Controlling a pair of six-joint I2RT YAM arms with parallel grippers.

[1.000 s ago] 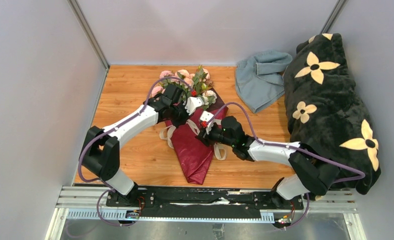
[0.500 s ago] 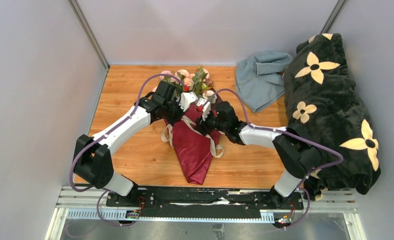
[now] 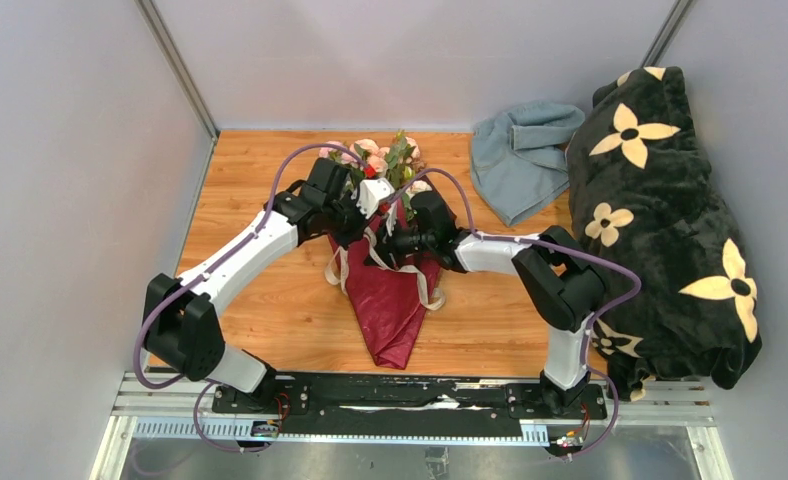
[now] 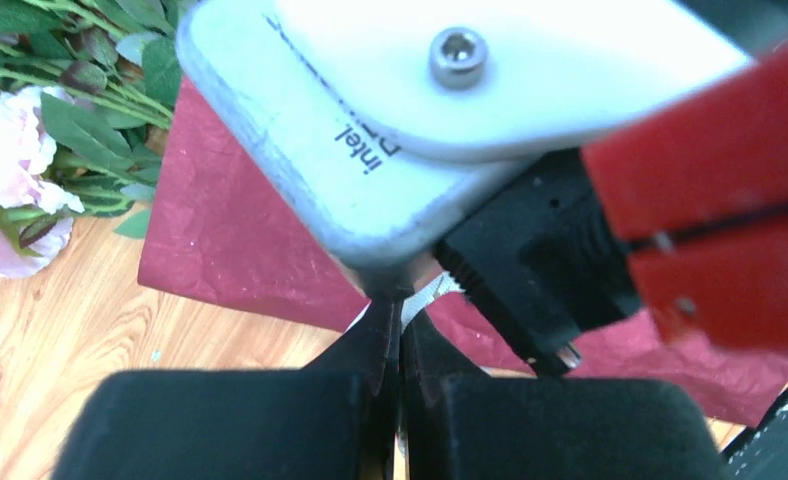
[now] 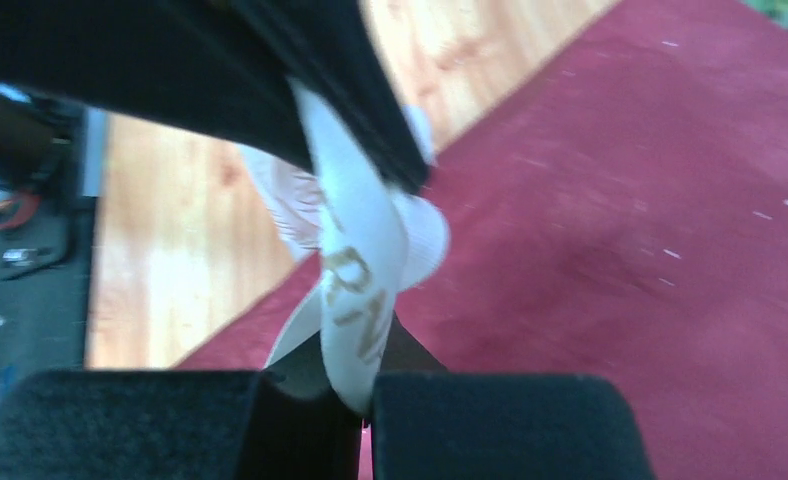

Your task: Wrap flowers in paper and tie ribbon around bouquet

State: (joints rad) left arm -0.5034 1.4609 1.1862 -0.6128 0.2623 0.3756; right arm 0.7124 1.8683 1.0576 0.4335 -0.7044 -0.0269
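Two grippers meet over the bouquet (image 3: 390, 310), which lies on the desk (image 3: 260, 200) with its narrow end toward the arm bases. Left gripper (image 4: 400, 335): fingers pressed together, and only a pale sliver shows at the tips, since the other arm's camera housing blocks most of its view. Right gripper (image 5: 362, 385): clamped on the ribbon (image 5: 355, 265), whose gold lettering is too blurred to read. The ribbon's upper end disappears into the left gripper's black fingers. From above, the arms cover the crossing point over the burgundy paper (image 5: 620, 200). Flowers (image 3: 385, 155) are half hidden behind the wrists.
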